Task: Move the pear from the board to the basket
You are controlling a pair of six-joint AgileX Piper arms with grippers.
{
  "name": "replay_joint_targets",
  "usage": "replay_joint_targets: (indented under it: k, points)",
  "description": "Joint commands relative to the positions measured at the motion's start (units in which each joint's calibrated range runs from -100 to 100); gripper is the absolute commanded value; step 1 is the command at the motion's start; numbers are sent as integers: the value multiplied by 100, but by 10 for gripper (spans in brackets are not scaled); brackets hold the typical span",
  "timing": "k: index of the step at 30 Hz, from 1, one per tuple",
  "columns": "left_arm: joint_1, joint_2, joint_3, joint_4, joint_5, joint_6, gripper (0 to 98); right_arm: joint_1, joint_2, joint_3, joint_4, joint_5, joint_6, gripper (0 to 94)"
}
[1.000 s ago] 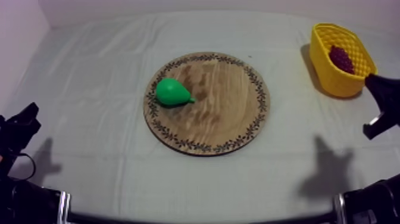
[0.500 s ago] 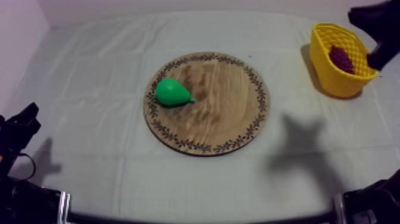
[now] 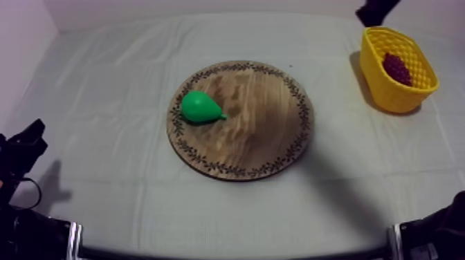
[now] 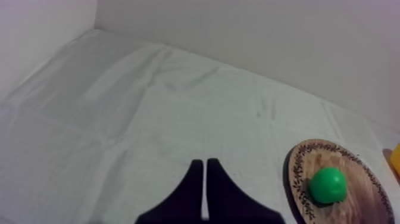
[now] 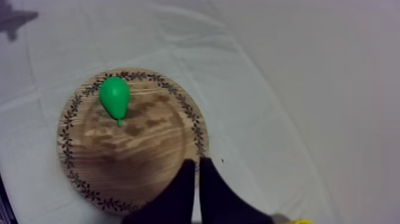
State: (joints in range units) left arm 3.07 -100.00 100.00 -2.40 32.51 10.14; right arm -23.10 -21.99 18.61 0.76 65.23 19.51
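Observation:
A green pear (image 3: pixel 201 107) lies on its side on the left part of the round wooden board (image 3: pixel 263 138) at mid-table. The yellow basket (image 3: pixel 379 83) stands at the far right with a bunch of grapes (image 3: pixel 396 68) inside. My right arm (image 3: pixel 377 10) hangs high behind the basket. Seen from its wrist, my right gripper (image 5: pixel 195 170) is shut on nothing, held high and tilted toward the board, well away from the pear (image 5: pixel 114 95). My left gripper (image 4: pixel 204 170) is shut and holds nothing, resting low over the cloth to the left of the board (image 4: pixel 357 173) and pear (image 4: pixel 327 184).
Grey-white cloth covers the table all round the board. A pale wall runs along the far edge and the left side. The right arm's shadow falls across the board's right half.
My right arm has swung up from beside the basket's right side to high behind it. Its shadow slid left onto the board. Pear, basket and left arm have stayed put.

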Motion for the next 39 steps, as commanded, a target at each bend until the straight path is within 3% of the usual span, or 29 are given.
replay_joint_targets:
  k: [1, 23, 39]
  points:
    - [1, 0, 0, -2, -1, -1, 1, -126, 559, -498, 39, 169, 8, 6]
    - [1, 0, 0, -2, -1, -1, 1, -1025, 3767, -3556, 544, 2233, -194, 7]
    - [1, 0, 0, -2, -1, -1, 1, -1359, 5466, -5135, 853, 3190, -204, 7]
